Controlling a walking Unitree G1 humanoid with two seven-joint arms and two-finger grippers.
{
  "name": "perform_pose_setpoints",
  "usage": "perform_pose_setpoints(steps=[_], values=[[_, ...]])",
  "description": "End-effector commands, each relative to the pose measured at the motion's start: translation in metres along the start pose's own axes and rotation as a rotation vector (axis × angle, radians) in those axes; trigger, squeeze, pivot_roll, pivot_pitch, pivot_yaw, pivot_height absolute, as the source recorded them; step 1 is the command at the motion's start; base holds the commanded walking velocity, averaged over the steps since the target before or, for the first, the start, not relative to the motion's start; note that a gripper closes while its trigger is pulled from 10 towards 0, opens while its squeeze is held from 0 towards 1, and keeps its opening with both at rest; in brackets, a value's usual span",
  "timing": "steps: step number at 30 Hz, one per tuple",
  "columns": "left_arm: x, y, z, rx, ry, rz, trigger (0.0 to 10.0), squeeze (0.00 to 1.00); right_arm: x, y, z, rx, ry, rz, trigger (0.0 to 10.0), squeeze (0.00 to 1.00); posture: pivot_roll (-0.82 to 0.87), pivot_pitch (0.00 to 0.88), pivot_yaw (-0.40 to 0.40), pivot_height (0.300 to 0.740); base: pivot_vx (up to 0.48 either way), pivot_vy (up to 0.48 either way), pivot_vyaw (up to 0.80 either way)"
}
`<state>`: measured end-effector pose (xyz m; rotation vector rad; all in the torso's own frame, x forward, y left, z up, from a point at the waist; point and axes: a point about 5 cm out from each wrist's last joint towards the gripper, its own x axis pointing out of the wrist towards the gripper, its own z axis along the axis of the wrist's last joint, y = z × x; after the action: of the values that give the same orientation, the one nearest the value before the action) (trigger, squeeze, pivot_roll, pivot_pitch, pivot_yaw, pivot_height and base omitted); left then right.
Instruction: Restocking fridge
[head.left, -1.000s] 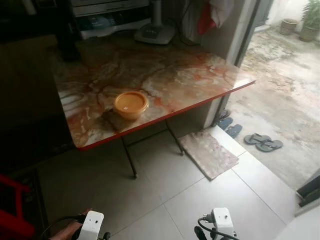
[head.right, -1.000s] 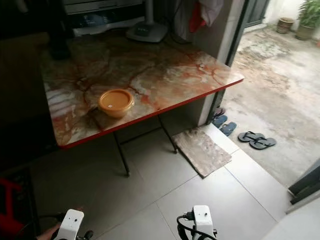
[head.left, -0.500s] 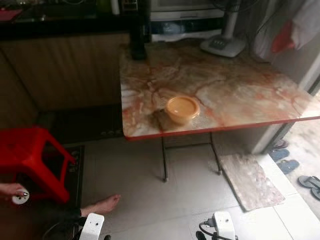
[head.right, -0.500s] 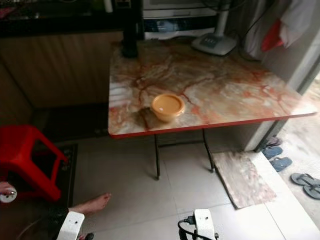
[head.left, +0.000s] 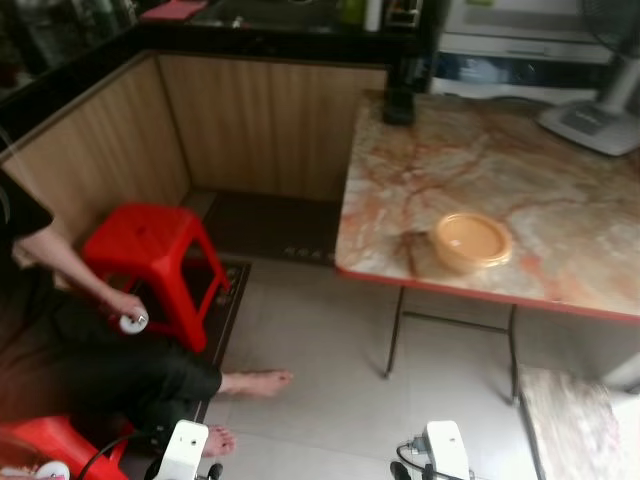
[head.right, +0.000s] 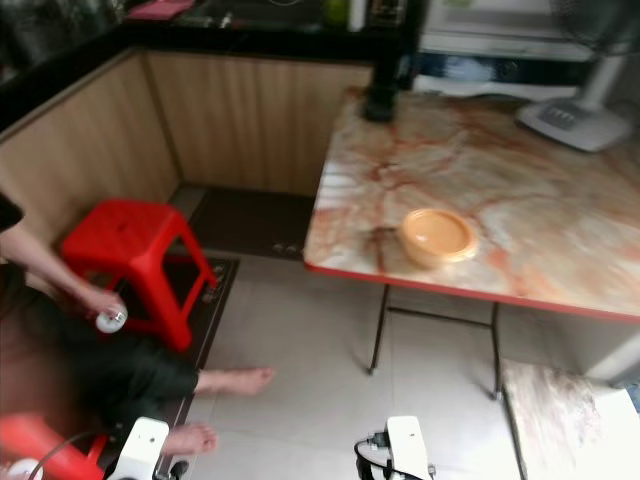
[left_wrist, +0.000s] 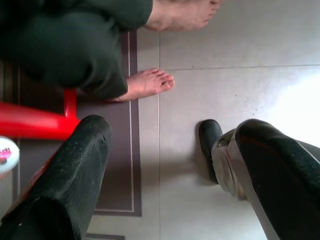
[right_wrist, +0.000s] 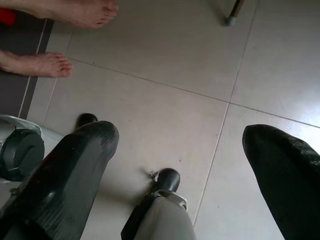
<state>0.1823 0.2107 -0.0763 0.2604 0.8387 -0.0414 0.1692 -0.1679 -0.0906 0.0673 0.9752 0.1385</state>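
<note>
Since half a second ago the head camera has swung further left: the table (head.left: 560, 160) is now sitting at the right of the frame, and the stool (head.left: 150, 262) and a seated person (head.left: 90, 350) have come more fully into view. No object itself appears to have moved.

Bowl (head.left: 471, 240), orange, is resting on the marbled tabletop near its front red edge. Fan base (head.left: 590, 125) is standing at the table's far side.

Person is sitting low at the left, bare feet (head.left: 250, 382) on the tiles, one hand (head.left: 125, 305) holding a small white round thing, possibly a lid; too blurred to tell.

Left gripper (left_wrist: 165, 165) is hanging over the tiled floor (right_wrist: 165, 75) and a dark mat (left_wrist: 125, 165), fingers spread, grasping nothing. Right gripper (right_wrist: 185, 165) is hanging likewise over bare tiles, fingers apart, empty.
</note>
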Motion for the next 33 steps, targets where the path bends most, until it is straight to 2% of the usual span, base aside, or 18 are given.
perform_pose_setpoints(steps=[1,18,24,33], values=[[-0.0014,0.0010,-0.0059,-0.006,0.024,-0.001,10.0,0.00,0.0015,0.0043,0.0032,-0.002,-0.007,0.010,10.0,0.00,0.07,0.040,-0.071,0.740,0.000,0.000,0.80],[0.0004,0.0052,0.0022,-0.062,-0.010,0.004,10.0,0.00,0.0011,0.0035,0.0018,0.008,-0.003,0.010,10.0,0.00,0.07,0.085,-0.081,0.740,0.000,0.000,0.78],[0.0000,0.0026,-0.0002,-0.083,0.003,-0.016,10.0,0.00,0.0011,0.0033,0.0017,0.027,-0.005,0.006,10.0,0.00,0.07,0.088,-0.081,0.740,0.044,0.000,0.00],[-0.0003,0.0050,-0.0014,-0.082,0.009,-0.008,10.0,0.00,0.0008,0.0034,-0.0004,0.028,0.006,0.012,10.0,0.00,0.07,0.095,-0.083,0.740,0.416,0.000,0.00]])
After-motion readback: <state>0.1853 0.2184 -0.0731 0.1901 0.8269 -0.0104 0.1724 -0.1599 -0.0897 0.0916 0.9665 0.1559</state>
